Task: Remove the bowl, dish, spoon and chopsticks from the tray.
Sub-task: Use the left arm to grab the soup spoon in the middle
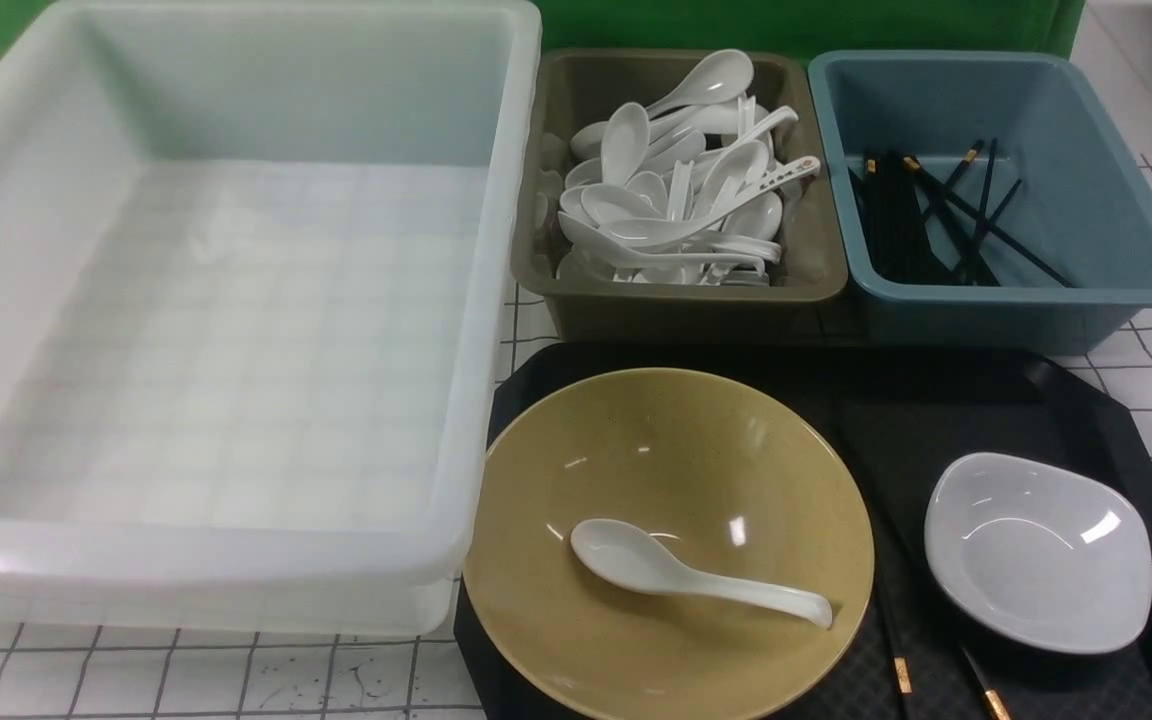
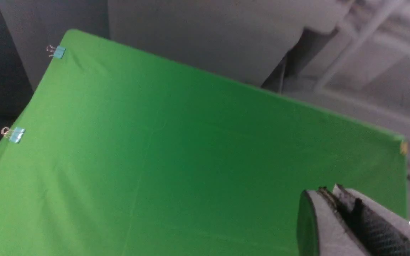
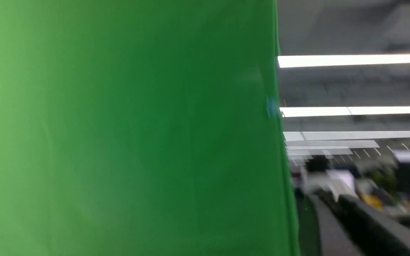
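Note:
The black tray (image 1: pixel 1086 405) lies at the front right. On its left half stands the mustard-yellow bowl (image 1: pixel 696 450), and the white spoon (image 1: pixel 676 575) lies inside it, handle to the right. The small white dish (image 1: pixel 1036 550) sits on the tray's right half. Between bowl and dish lie the black chopsticks (image 1: pixel 902 676); mostly their gold bands show. Neither gripper appears in the front view. My left gripper (image 2: pixel 324 189) is shut and empty, facing the green backdrop. My right gripper (image 3: pixel 324 196) is blurred, also facing the backdrop, with nothing seen in it.
A large translucent white bin (image 1: pixel 216 300) fills the left side. Behind the tray stand an olive bin (image 1: pixel 576 110) heaped with white spoons and a blue bin (image 1: pixel 1086 180) holding black chopsticks. A green backdrop (image 2: pixel 176 149) rises at the back.

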